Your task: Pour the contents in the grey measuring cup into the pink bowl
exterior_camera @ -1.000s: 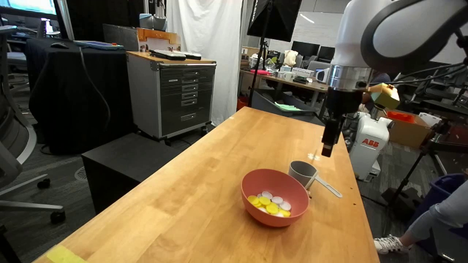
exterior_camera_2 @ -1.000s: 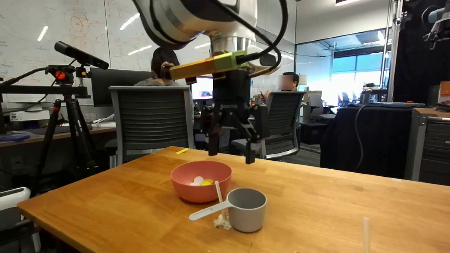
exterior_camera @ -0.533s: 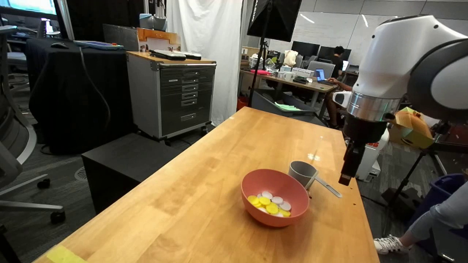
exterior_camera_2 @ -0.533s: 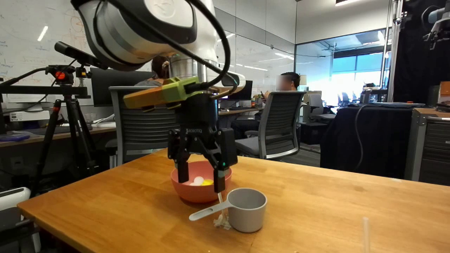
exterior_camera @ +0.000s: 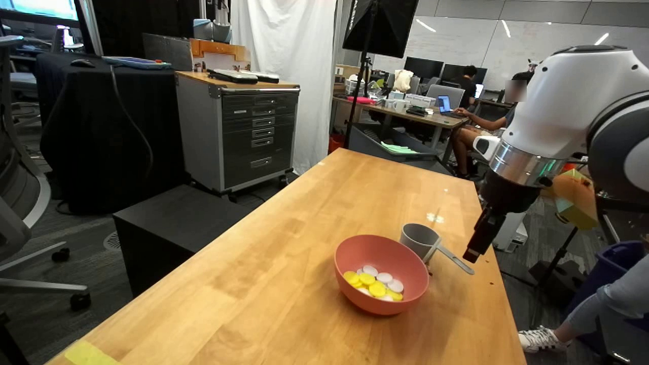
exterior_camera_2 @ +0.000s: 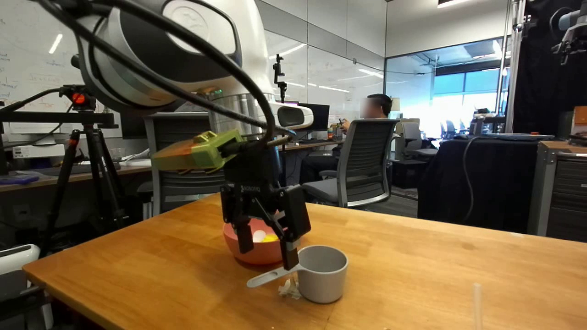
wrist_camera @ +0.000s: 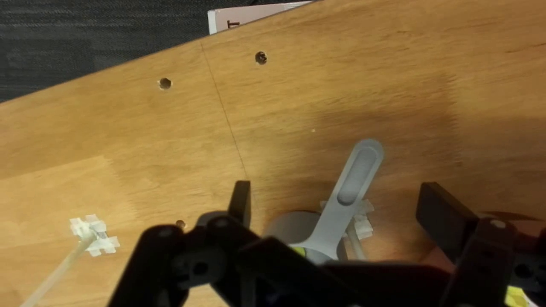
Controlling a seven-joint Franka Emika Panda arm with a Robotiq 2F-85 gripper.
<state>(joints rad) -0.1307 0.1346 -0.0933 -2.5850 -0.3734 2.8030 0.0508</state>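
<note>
Judge the task to be at grasp alignment; the lift and the pour remain. In an exterior view, the grey measuring cup (exterior_camera: 418,238) stands upright on the counter (exterior_camera: 284,263), just beside the pink bowl (exterior_camera: 383,253) and between its 1 and 2 o'clock; the cup's handle (exterior_camera: 457,260) points to 4 o'clock. Your tool (wrist_camera: 337,196) is released, its fingers (wrist_camera: 443,219) spread. In the wrist view the handle runs toward 1 o'clock between them, with a visible gap on each side; you cannot tell whether they are low enough to clamp it. Yellow and white discs (exterior_camera: 377,289) lie in the bowl; the views do not show whether any came from the cup. In the wrist view, some yellow contents (wrist_camera: 300,251) appear to show inside the cup's rim: treat these as left to pour, amount unknown. Remaining steps: (1) close on the handle; (2) lift the cup clear of the pale rod (wrist_camera: 355,241) taped just beside it; (3) carry it over the bowl; (4) tip it until emptied. Caution: the handle is slim, so a loaded cup may roll in the grasp; keep it level until it is above the bowl.
</note>
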